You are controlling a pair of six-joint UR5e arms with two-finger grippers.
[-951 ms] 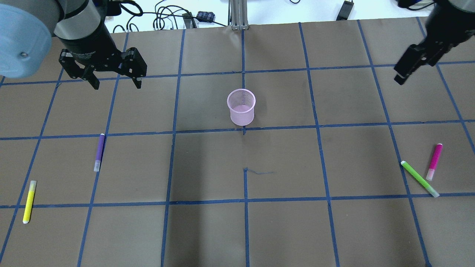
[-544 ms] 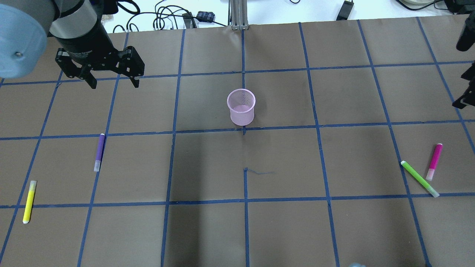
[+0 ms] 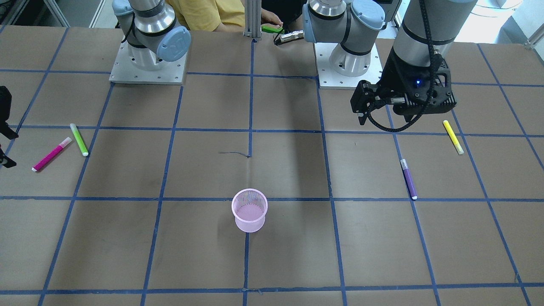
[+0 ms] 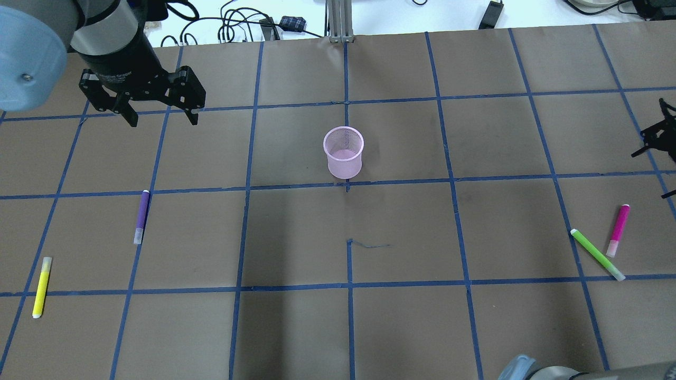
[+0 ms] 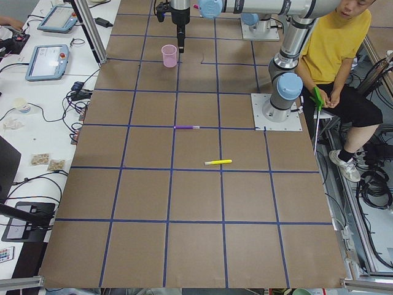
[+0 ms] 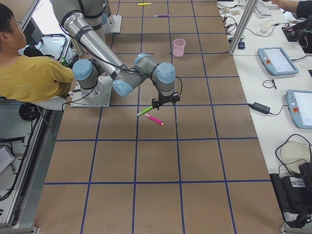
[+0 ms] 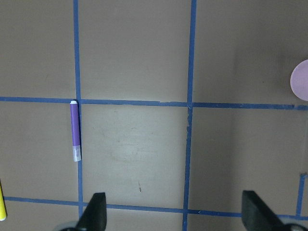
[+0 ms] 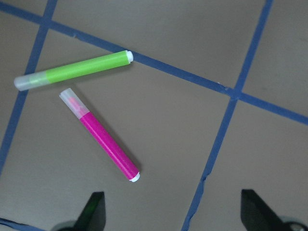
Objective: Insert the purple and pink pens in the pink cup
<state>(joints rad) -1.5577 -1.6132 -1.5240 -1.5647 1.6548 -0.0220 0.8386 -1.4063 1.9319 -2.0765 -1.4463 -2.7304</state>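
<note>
Nearest me, the pink pen lies flat just beside a green pen, my right gripper spread wide above them. The purple pen lies flat at left. Farther out the pink cup stands upright mid-table, and my left gripper hangs open, holding nothing.

right claw: only two fingertips show, at its wrist view's bottom edge.
pink cup: sliced by the left wrist view's right edge.
yellow pen: a sliver at that view's left edge.
</note>
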